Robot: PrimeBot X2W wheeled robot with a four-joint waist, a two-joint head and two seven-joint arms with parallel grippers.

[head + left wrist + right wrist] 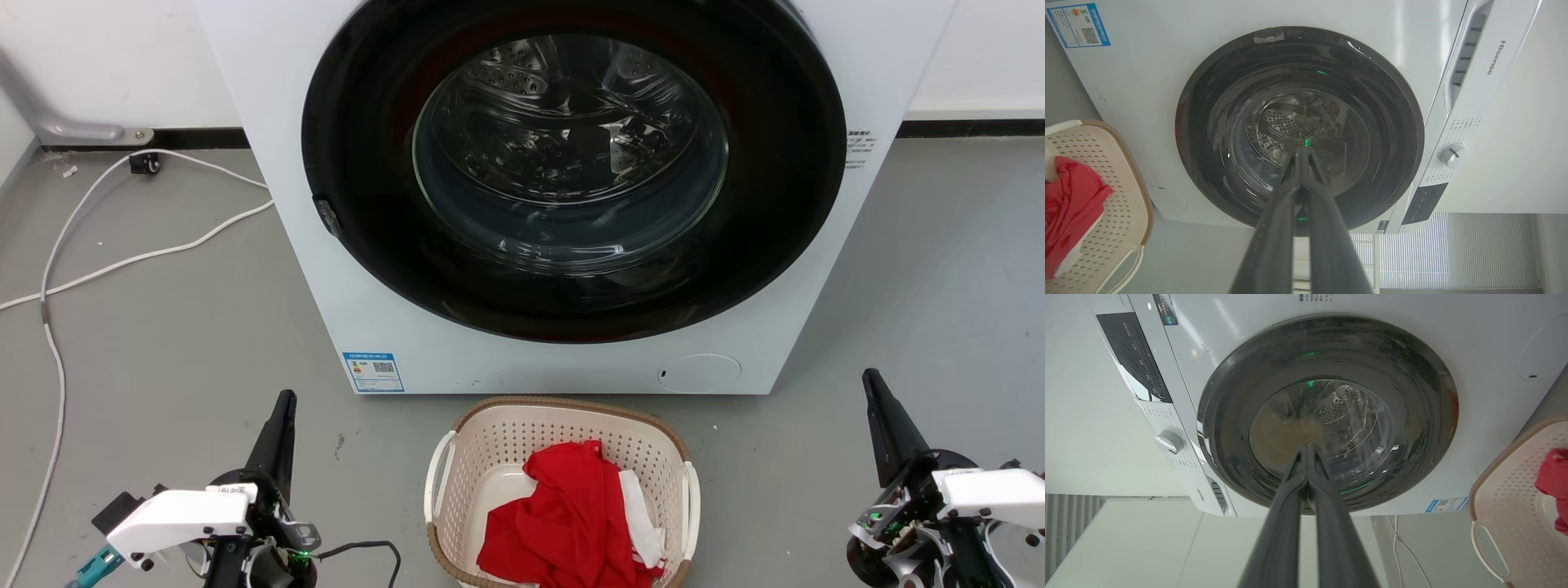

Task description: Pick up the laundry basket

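The laundry basket [498,437] stands on the floor in front of the washing machine, cream with a brown rim and white side handles. Red and white clothes [571,523] lie in it. My left gripper [286,398] is shut, empty, to the basket's left, well apart from it. My right gripper [869,376] is shut and empty too, off to the basket's right. In the left wrist view the shut gripper [1301,150] points at the machine door, with the basket [1122,196] at the left edge. The right wrist view has the shut gripper [1308,447] and the basket [1506,498] at the right edge.
The white washing machine [326,269] with its round dark door [571,163] stands close behind the basket. A white cable [122,261] runs over the grey floor at the left. Bare floor lies on both sides of the basket.
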